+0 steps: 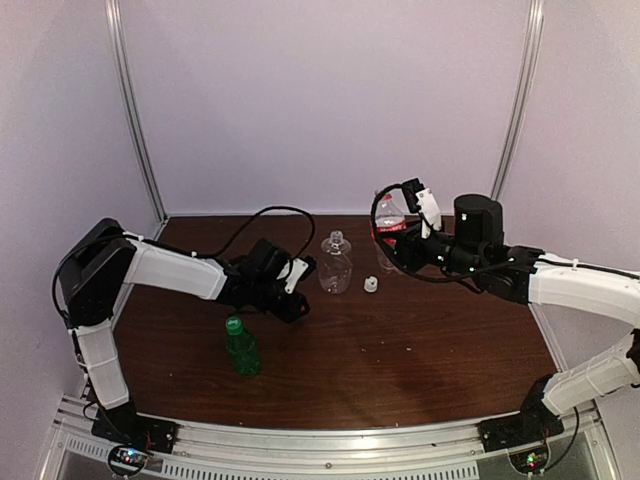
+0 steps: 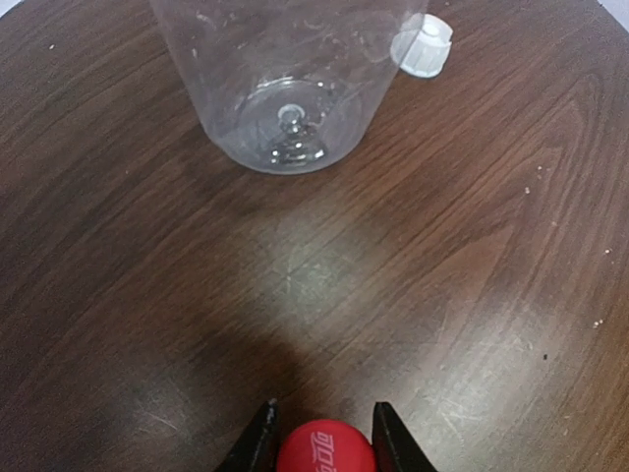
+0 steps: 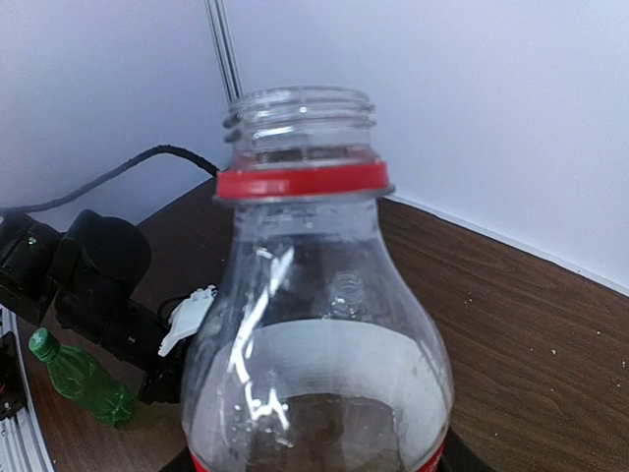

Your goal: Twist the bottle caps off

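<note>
Top view, green bottle (image 1: 241,348): translucent green plastic, upright at lower left of centre on the brown wooden table (image 1: 440,370); green cap (image 1: 234,324) screwed on.
Top view, rounded bottle (image 1: 336,266): wide, clear, bulbous; upright at centre.
Top view, white cap (image 1: 371,284): small and round, lying on the wood just right of the rounded bottle.
Top view, red-label bottle (image 1: 389,212): clear with a red band, upper right of centre, grasped by the right gripper (image 1: 392,240).
Top view, left gripper (image 1: 303,272): low over the table, just left of the rounded bottle.

Left wrist view, red cap (image 2: 324,450): glossy, smooth, white lettering; at the bottom edge, between the left gripper's two dark fingers (image 2: 257,444).
Left wrist view, rounded bottle: transparent base with a moulded nub at its middle, standing at top centre.
Left wrist view, white cap: ribbed side, top right, close beside the bottle's wall.
Left wrist view, table: dark grain, fine scratches, dull sheen.

Right wrist view, red-label bottle: fills the centre; threaded neck open, red ring just under the threads, clear sloping shoulders, pale back of the label below.
Right wrist view, right gripper: only dark edges at the bottom corners, closed around the bottle's body.
Right wrist view, green bottle: lower left, capped.
</note>
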`<state>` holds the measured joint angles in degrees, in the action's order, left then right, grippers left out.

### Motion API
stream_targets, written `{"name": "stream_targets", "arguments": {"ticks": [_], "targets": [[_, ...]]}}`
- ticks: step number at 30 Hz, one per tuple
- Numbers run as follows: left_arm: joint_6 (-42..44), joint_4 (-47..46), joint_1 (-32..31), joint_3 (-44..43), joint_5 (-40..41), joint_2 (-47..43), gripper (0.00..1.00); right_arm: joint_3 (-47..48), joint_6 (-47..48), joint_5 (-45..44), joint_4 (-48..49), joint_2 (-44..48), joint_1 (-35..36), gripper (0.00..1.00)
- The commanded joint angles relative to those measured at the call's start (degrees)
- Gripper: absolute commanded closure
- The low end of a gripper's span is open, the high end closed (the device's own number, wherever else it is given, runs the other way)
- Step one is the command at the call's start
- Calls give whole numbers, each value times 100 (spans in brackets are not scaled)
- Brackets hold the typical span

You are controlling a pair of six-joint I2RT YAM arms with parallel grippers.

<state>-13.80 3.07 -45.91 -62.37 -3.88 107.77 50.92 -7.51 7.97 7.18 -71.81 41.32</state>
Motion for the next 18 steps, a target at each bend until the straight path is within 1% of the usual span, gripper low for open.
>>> {"name": "stream_targets", "arguments": {"ticks": [1,6,14,18], "targets": [[171,-176,145,-258,97,164,69,-107,-104,167,229,1,-36,69],[238,-118,212,-360,57,353,68,-108,-119,209,249,-35,-36,69],[281,119,250,-451,16,511,64,-108,-102,209,240,-42,-48,69],[312,219,250,-473,-20,498,59,-93,-104,231,249,-61,-49,69]]}}
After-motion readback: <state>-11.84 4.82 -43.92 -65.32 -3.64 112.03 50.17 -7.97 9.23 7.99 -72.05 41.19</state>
